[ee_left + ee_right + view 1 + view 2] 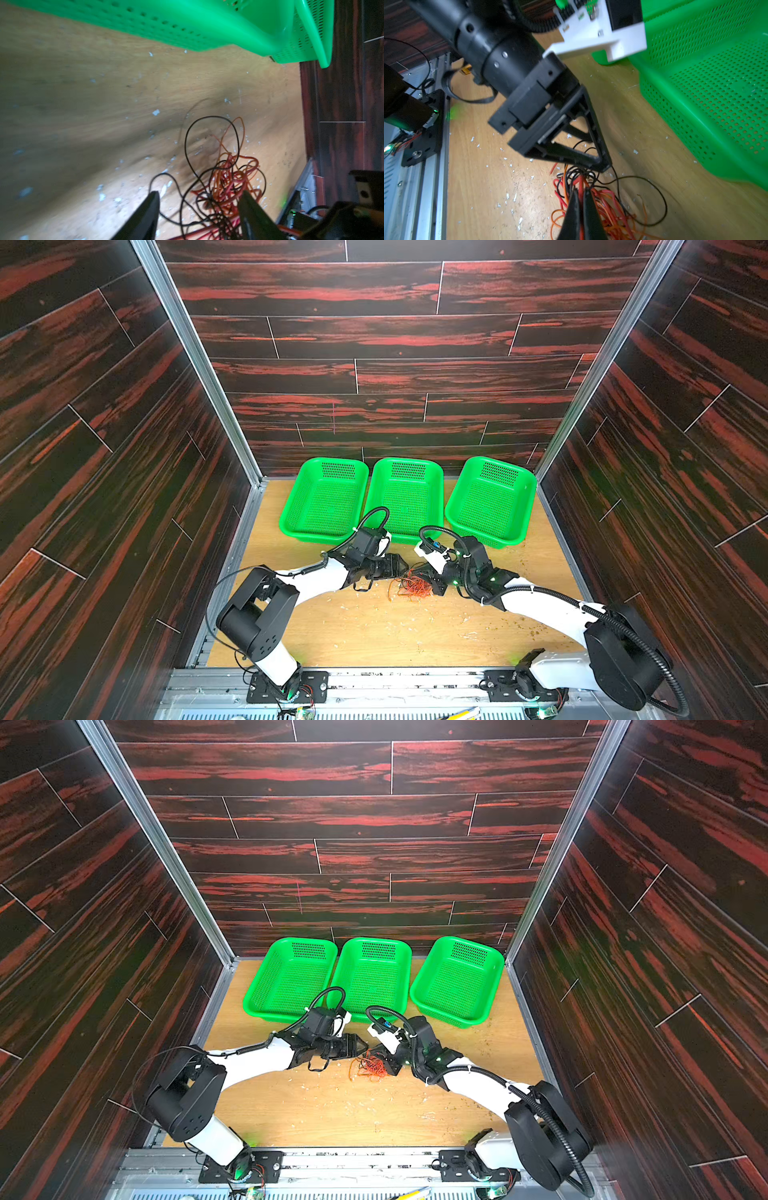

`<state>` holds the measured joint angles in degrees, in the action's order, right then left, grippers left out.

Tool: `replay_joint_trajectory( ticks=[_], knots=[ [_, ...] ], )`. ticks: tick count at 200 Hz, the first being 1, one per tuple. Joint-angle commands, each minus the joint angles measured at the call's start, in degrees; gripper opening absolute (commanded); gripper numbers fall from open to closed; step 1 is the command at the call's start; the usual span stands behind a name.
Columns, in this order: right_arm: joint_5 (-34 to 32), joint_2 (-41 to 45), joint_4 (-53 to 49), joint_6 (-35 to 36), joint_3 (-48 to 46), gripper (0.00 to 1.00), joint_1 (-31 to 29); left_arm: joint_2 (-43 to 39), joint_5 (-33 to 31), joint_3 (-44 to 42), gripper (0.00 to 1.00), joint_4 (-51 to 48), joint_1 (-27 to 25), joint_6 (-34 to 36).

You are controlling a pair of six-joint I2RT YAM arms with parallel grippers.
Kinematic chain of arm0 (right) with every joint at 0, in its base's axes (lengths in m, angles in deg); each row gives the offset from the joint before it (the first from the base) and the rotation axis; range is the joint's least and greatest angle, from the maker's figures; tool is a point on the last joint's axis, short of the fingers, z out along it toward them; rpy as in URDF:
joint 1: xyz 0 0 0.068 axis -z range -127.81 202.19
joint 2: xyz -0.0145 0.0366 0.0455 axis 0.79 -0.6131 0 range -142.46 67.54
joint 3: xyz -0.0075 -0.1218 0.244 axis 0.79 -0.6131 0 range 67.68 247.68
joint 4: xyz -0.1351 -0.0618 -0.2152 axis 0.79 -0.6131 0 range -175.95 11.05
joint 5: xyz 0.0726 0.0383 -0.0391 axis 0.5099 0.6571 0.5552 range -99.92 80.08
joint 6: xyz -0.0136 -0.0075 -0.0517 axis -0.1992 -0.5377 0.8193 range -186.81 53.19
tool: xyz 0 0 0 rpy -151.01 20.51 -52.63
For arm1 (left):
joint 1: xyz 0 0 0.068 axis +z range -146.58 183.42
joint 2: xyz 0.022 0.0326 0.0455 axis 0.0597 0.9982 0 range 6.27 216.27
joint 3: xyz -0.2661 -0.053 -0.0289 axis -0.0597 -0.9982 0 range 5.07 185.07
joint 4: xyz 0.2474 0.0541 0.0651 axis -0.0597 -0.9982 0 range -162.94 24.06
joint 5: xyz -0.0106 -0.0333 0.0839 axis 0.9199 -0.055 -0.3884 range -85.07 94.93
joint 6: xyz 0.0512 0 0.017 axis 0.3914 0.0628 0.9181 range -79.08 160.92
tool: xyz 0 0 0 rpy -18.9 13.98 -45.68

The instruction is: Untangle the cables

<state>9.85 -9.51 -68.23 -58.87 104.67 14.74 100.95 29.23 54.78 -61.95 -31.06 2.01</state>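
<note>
The cables (413, 587) (370, 1067) lie in one tangled heap on the wooden table, between the two grippers. The left wrist view shows a black cable (187, 141) looping outward, an orange cable (242, 133) and red strands bunched together. My left gripper (199, 194) (405, 568) stands open, its fingers wide apart on either side of the heap's edge, with strands between them. My right gripper (581, 190) (430, 580) is shut on a red cable (580, 182) that runs up between its fingertips. In that view the left gripper (600, 164) hovers just over the tangle.
Three green perforated baskets (293, 497) (407, 462) (528, 506) stand side by side at the back, the middle one close behind both wrists. White crumbs (399, 626) dot the table. Dark wood-pattern walls enclose three sides; a metal rail (415, 680) runs along the front.
</note>
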Motion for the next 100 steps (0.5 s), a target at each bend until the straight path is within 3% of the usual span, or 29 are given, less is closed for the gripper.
replay_joint_trajectory(
  ticks=[1,30,91,100],
  knots=[
    [0.62,-1.54,2.33,-0.1,0.98,0.0,-0.39,1.46,1.63,0.96,0.56,1.61,-0.32,-1.78],
    [-2.97,-1.5,3.08,-0.65,0.63,0.0,-0.36,1.39,1.83,0.0,0.44,2.75,-0.42,-2.66],
    [-3.83,0.16,3.39,-1.27,-1.15,0.0,-0.35,-0.77,-0.73,-0.13,0.01,3.13,-0.33,-3.04],
    [-4.44,0.76,3.02,-1.27,-1.52,0.0,-0.34,-1.55,-1.81,-0.14,0.0,2.17,-0.08,-2.54]
  ],
)
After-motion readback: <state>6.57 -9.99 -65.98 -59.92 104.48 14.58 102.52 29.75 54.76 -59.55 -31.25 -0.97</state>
